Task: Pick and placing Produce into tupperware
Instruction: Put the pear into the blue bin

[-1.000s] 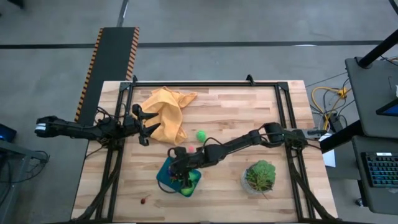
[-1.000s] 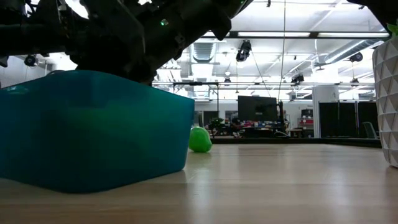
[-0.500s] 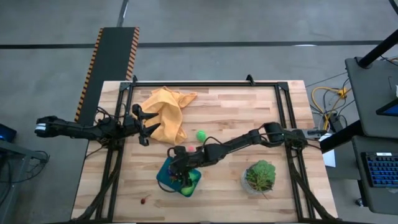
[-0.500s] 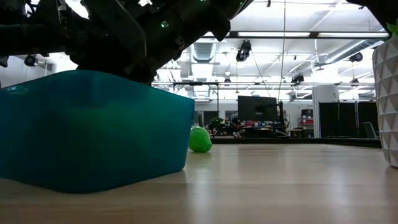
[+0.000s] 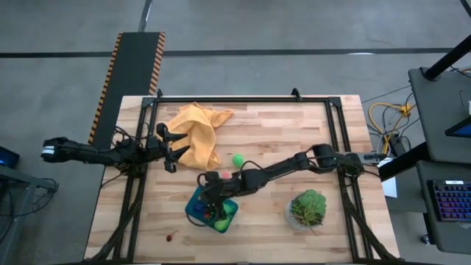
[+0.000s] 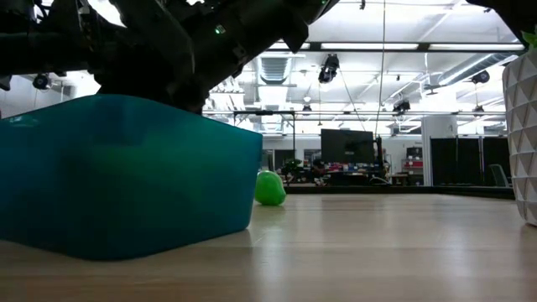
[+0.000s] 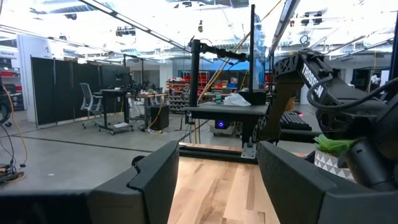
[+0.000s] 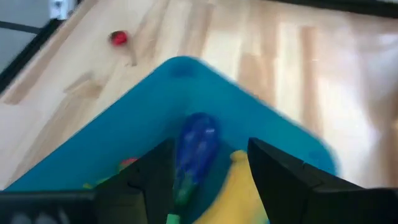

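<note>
The teal-blue tupperware (image 5: 193, 208) sits on the table near its near edge and fills the left of the low view (image 6: 126, 168). Inside it lie a purple eggplant (image 8: 196, 146), a yellow banana (image 8: 239, 186) and small pink and green pieces. My right gripper (image 5: 212, 197) hovers open right above the container (image 8: 249, 118), its fingers to either side of the eggplant. A green oval (image 5: 238, 160) rests on the table beyond the tupperware (image 6: 270, 188). A tiny red piece (image 5: 171, 236) lies near the near edge (image 8: 119, 38). My left gripper (image 5: 175, 149) waits open by the orange cloth.
The orange-yellow cloth (image 5: 195, 134) lies crumpled at the far left of the table. A leafy green plant (image 5: 307, 207) in a white pot stands to the right of the tupperware, and shows in the left wrist view (image 7: 333, 149). Bare wood lies between them.
My right gripper has shifted a little over the tupperware, toward the table's left. The produce on the table and my left arm have kept still.
</note>
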Robot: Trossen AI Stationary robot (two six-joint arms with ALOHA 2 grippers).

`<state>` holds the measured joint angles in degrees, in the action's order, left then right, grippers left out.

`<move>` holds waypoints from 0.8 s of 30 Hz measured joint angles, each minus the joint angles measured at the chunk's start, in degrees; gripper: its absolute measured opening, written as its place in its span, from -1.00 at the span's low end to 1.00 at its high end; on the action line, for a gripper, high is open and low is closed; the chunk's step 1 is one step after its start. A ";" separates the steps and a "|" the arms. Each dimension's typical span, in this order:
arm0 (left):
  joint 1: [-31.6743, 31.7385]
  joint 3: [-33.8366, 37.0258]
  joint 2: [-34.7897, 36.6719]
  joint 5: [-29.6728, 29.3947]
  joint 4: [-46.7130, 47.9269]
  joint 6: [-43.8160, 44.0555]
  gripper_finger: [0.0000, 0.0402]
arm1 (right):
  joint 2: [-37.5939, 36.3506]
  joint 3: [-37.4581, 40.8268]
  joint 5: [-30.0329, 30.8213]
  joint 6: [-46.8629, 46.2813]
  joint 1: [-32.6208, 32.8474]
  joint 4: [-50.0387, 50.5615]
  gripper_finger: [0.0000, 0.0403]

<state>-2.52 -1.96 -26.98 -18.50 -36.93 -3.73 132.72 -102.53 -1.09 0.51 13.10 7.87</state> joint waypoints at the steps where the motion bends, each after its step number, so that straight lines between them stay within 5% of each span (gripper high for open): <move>1: -0.02 0.00 0.00 0.00 0.00 0.00 0.02 | -0.14 -0.21 0.79 -0.07 -0.20 0.25 -0.05; 10: 0.00 0.00 0.02 0.00 0.00 0.02 0.02 | -5.82 -0.49 2.87 -0.25 -2.83 1.75 -0.10; 19: 0.00 -0.02 0.02 0.02 0.02 0.02 0.02 | -17.00 -0.53 3.50 0.98 -5.46 18.84 -0.10; 24: 0.00 0.00 0.02 0.02 -0.02 0.02 0.02 | -22.89 -0.31 10.36 1.08 -5.96 26.63 -0.10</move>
<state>-2.52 -1.96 -26.96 -18.48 -36.95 -3.70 109.82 -102.84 9.27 1.60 7.14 34.50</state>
